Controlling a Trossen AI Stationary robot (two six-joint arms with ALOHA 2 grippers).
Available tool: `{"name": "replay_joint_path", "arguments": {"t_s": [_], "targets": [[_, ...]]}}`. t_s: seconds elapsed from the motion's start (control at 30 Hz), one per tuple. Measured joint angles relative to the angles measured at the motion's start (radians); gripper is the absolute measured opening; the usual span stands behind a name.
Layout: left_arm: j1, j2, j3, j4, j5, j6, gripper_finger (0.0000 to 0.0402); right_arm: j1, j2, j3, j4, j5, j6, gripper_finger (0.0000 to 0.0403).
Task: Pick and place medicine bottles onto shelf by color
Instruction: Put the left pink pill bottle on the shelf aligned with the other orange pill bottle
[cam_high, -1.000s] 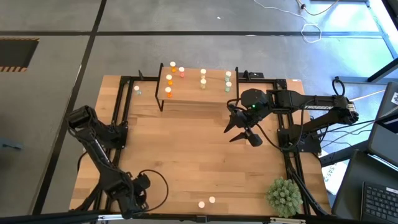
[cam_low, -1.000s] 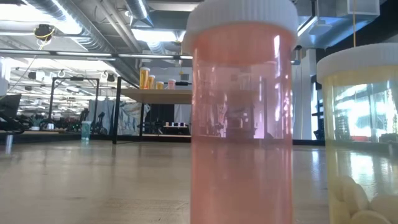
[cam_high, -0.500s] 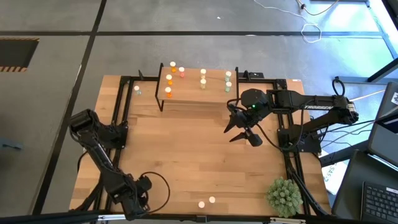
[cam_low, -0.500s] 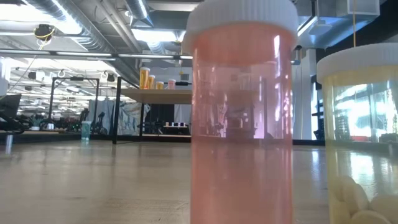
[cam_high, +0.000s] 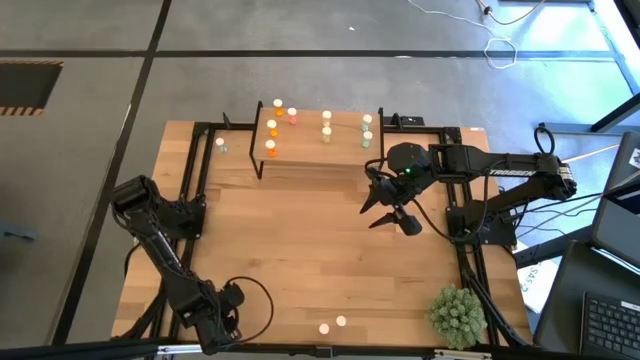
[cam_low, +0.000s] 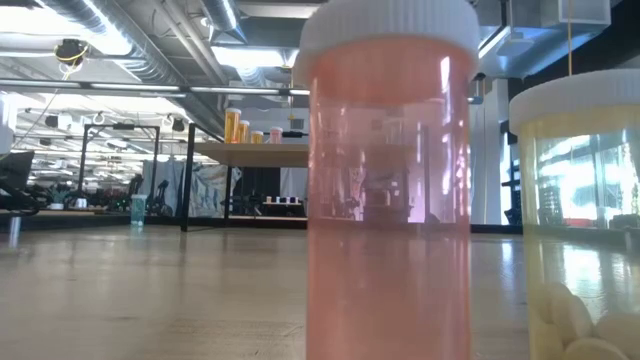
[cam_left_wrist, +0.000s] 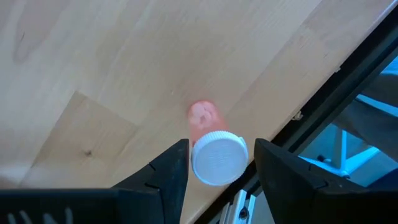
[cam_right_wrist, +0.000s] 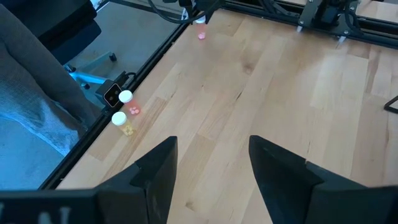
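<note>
looking down from the high view, i note my left fingers (cam_high: 222, 318) at the near-left corner of the worktop (cam_high: 300, 230), low by its front edge. my right fingers (cam_high: 392, 208) hang over the right half of the worktop, just in front of the shelf (cam_high: 315, 135). the shelf stands at the far edge and carries bottles in groups: orange bottles (cam_high: 271, 126) at its left end, a red-pink bottle (cam_high: 293, 116) near them, pale yellow bottles (cam_high: 327, 125) in the middle and pale green bottles (cam_high: 367, 130) at the right end. one more bottle (cam_high: 220, 144) stands on the worktop just left of the shelf. two bottles stand together at the near edge: a red-pink one (cam_high: 324, 328) and a pale yellow one (cam_high: 341, 322). a spiky green plant ball (cam_high: 458, 315) sits at the near-right corner.

low view: the red-pink one (cam_low: 388, 190) fills the middle, upright, white cap on top; the pale yellow one (cam_low: 580, 220) stands just beside it, with tablets visible in its base. the shelf (cam_low: 255, 153) shows far behind with orange bottles (cam_low: 232, 126) on it.

left wrist view: my left fingers (cam_left_wrist: 219, 171) stand apart on either side of a red-pink capped bottle (cam_left_wrist: 214, 155) upright at the worktop's edge; contact cannot be confirmed.

right wrist view: my right fingers (cam_right_wrist: 211, 168) are spread wide and hold nothing, above bare wood. the two near-edge bottles (cam_right_wrist: 126, 106) show well off by the frame rail.
</note>
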Motion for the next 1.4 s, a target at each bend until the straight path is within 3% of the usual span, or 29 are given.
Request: {"name": "replay_joint_path", "arguments": {"t_s": [0.5, 0.97, 1.23, 1.4], "targets": [[0.0, 0.0, 0.0, 0.0, 0.003, -0.024, 0.01, 0.0, 0.0, 0.0, 0.0, 0.0, 0.0, 0.0202], [0.028, -0.054, 0.015, -0.006, 0.0, -0.023, 0.0094, 0.0, 0.0, 0.0, 0.001, 0.0, 0.0, 0.0202], [0.122, -0.121, 0.136, -0.096, -0.003, 0.116, 0.0094, 0.0, 0.0, 0.0, 0.004, 0.0, 0.0, 0.0202], [0.193, -0.132, 0.298, -0.294, -0.003, 0.239, 0.0094, 0.0, 0.0, 0.0, 0.007, 0.001, 0.0, 0.0202]]}}
